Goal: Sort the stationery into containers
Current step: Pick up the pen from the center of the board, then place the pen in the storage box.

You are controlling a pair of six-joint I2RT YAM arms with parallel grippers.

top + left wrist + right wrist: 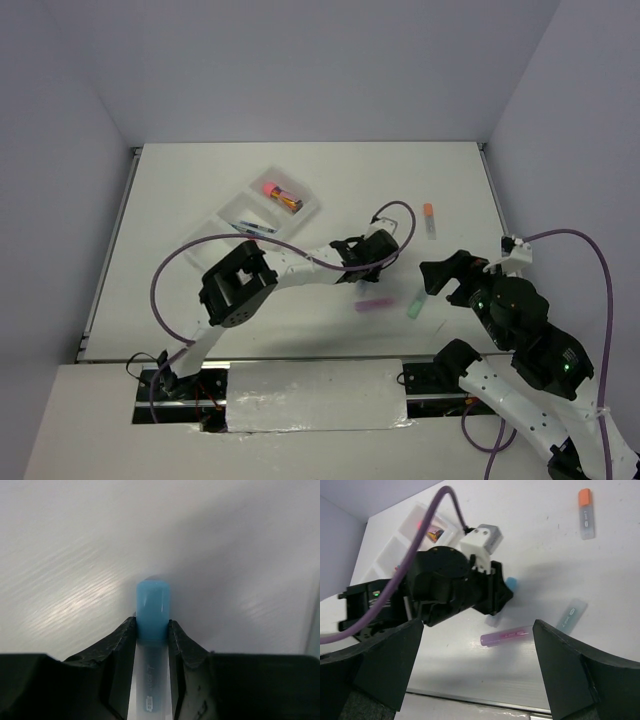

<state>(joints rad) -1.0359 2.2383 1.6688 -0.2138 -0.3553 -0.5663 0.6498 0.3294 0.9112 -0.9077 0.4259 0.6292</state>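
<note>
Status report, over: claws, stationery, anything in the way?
Left claw shut on blue bar. Right claw open, empty. Purple bar and green bar loose nearby. Nothing seen blocking route to tray.

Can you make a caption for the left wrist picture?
The left gripper pinches a blue bar between its black fingers, white table behind.

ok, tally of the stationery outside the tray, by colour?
blue bar: 1, gripped in the left end effector
purple bar: 1
green bar: 1
orange-tipped grey piece: 1
total: 4
</note>
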